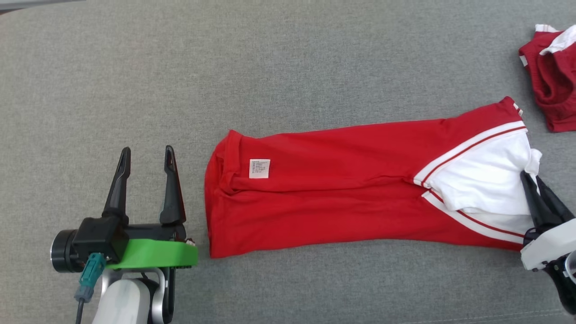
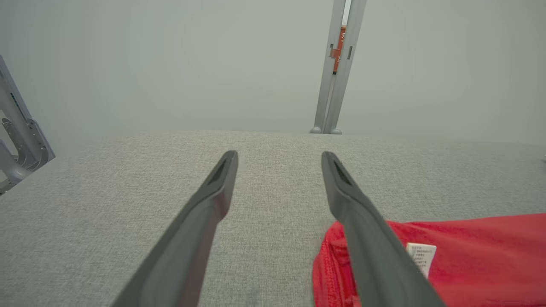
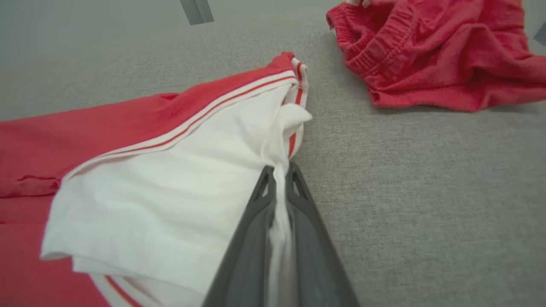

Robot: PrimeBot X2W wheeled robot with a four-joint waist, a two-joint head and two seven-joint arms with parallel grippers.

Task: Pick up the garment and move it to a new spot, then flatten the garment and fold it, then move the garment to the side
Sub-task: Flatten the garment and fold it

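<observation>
Pinching the white edge of the garment (image 1: 342,202), the right gripper (image 1: 532,177) is holding tight. The left gripper (image 1: 147,150) is hovering wide open and empty over the free grey surface (image 1: 135,67), beside the opposite edge.

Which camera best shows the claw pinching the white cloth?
Right wrist view: close up, the right gripper is shut on the white edge of the garment. Head view shows that small, far right; left wrist view, its red end.

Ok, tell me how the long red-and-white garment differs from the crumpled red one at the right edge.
The long red-and-white cloth garment lies spread flat along the grey surface; the crumpled red cloth garment sits bunched in a heap. The long one has its white end pinched in the right gripper; the crumpled one lies untouched. Both are red with white trim.
</observation>
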